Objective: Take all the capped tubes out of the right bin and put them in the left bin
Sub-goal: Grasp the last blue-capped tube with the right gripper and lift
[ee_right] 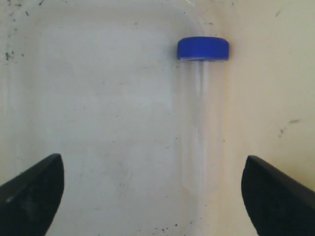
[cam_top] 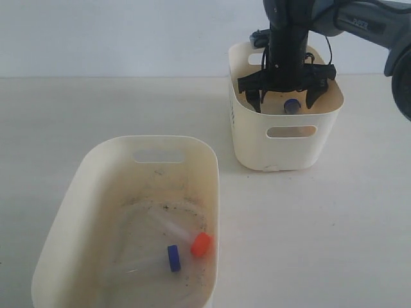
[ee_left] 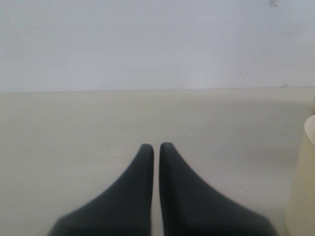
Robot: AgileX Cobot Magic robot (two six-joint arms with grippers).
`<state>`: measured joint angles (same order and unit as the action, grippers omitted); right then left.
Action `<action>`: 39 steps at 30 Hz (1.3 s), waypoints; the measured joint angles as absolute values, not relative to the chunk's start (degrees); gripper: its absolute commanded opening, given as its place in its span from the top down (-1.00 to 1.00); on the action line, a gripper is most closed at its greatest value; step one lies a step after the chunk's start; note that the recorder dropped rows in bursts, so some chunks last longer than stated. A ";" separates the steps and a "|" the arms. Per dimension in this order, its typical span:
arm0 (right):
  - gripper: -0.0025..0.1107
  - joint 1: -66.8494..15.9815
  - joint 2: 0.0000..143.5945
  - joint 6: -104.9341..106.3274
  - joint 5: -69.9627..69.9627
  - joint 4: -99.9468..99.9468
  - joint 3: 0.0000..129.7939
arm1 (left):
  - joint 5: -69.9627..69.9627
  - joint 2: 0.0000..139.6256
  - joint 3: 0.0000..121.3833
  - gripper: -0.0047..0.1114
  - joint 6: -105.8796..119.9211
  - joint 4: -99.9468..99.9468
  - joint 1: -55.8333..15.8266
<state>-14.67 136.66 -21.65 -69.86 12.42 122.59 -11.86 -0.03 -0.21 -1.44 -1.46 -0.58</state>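
Observation:
The right bin stands at the back right, and one clear blue-capped tube lies on its floor beside a wall; its cap shows in the exterior view. My right gripper hangs inside this bin, open wide, its fingers on either side of the floor with the tube between them, untouched. The left bin at the front left holds an orange-capped tube and a blue-capped tube. My left gripper is shut and empty over bare tabletop.
The pale table spreads between and around both bins. A cream bin wall shows at the edge of the left wrist view. The right arm reaches in from the top right.

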 measured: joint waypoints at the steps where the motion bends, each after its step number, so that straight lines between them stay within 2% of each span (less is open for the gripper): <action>1: -0.64 -14.67 136.66 -21.65 -69.86 12.54 122.59 | -11.86 -0.03 -0.21 0.84 -1.44 -1.46 -0.58; 39: -0.64 -14.80 141.53 -21.65 -69.72 13.98 122.59 | -11.86 -0.03 -0.21 0.84 -1.44 -1.46 -0.58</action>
<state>-14.80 141.53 -21.65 -69.72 13.98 122.59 -11.86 -0.03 -0.21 -1.44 -1.46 -0.58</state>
